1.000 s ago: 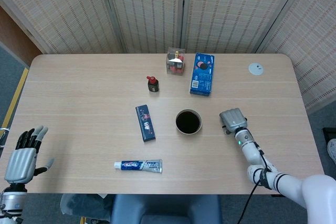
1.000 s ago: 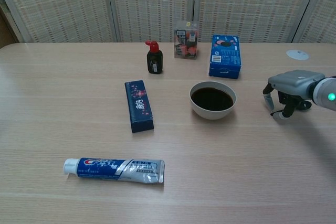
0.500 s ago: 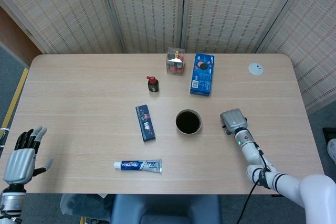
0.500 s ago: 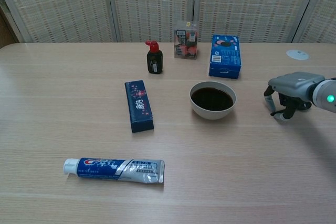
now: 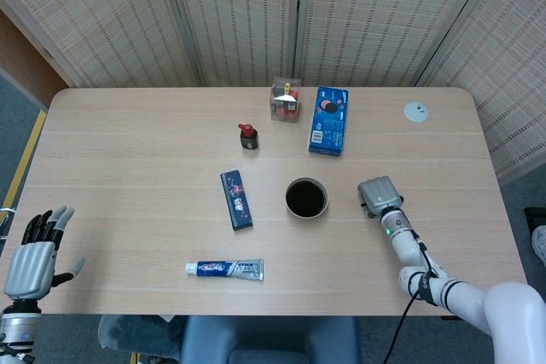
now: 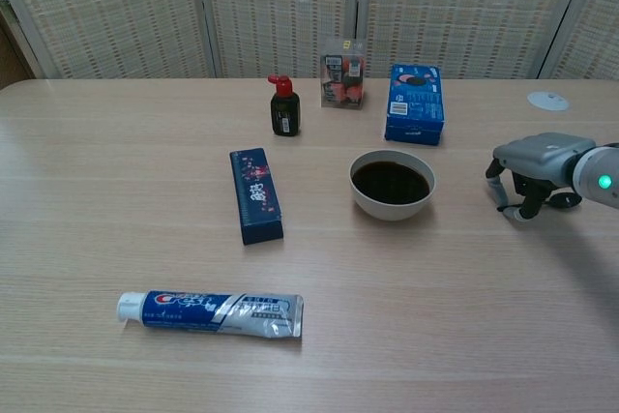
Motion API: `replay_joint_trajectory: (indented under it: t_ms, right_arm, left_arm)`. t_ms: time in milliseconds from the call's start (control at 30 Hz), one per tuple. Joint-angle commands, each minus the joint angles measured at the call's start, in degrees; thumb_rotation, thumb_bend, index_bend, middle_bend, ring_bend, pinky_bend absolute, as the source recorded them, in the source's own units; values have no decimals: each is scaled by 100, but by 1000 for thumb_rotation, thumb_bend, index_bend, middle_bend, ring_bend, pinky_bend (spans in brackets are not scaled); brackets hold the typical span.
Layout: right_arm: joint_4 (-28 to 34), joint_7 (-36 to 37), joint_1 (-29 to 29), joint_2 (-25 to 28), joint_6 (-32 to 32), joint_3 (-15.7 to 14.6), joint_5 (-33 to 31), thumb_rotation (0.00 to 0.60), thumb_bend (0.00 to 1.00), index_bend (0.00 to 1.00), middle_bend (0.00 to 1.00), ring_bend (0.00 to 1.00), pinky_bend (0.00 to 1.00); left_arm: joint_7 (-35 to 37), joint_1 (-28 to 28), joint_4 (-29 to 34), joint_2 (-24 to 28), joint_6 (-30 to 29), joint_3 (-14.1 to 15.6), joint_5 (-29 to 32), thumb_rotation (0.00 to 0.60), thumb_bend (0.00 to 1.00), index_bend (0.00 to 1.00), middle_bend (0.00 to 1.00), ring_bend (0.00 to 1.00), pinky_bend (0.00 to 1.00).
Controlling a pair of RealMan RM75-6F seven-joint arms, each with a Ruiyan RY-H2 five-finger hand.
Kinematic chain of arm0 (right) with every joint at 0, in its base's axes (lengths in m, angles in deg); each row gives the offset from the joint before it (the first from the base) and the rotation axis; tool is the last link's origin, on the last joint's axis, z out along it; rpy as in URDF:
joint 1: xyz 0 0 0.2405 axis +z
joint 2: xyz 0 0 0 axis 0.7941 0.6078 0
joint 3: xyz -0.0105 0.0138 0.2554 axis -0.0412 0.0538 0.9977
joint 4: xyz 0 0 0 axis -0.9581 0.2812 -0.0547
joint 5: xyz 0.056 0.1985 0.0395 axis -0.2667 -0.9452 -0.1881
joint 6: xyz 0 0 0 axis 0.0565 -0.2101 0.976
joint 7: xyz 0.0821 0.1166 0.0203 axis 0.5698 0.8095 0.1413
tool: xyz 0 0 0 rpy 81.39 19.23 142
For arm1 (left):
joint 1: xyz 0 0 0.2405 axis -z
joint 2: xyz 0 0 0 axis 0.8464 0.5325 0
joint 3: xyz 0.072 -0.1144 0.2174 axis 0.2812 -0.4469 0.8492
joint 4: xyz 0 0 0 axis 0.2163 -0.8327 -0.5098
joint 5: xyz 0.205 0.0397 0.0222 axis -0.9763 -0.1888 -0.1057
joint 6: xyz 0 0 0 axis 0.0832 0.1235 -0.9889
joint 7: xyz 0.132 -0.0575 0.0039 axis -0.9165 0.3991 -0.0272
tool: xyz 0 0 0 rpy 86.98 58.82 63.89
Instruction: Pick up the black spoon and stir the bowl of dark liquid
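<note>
The right hand [image 6: 535, 173] has barely moved over the last second, only nudging slightly beside the bowl [image 6: 392, 184], palm down with fingers curled toward the table [image 6: 406, 297]; whether they grip anything I cannot tell. The spoon is partly visible in the chest view, partly hidden beneath that hand. The left hand [image 5: 34, 253] has stayed almost still at the table's near left edge, fingers apart, holding nothing. The dark liquid looks calm, so stirring has probably not begun and the pickup seems to be the step in hand
</note>
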State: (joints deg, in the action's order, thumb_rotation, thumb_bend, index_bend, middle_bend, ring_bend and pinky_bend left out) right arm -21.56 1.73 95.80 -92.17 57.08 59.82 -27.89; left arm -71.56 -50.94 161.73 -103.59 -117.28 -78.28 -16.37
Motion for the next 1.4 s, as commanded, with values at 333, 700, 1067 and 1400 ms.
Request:
replay_joint_trajectory:
  t_ms: [333,700,1067,1400]
  right_arm:
    - [374,373,-117,213,261,107,173,600,467,620,1000,1000,1000]
    - [1914,2121,-514,1187,1088,621,1082,600,506,669,1000,1000,1000]
    - [2592,4495,-564,1394,1058,1073,1704,600,507,684,1000,1000,1000]
    - [2439,5548,-167,957,651,1334,1690,600,507,692,1000,1000,1000]
  left_arm:
    - [-6,-9,5,3,-7,1,-11,600,242,73,0,0,0]
    - [-73,17,106,37,-45,-23,-74,600,242,73,0,0,0]
    - [-109,-9,210,92,-115,-12,-123,600,242,73,0,0,0]
    - [-19,-64,188,104,-142,14,-109,600,241,73,0,0,0]
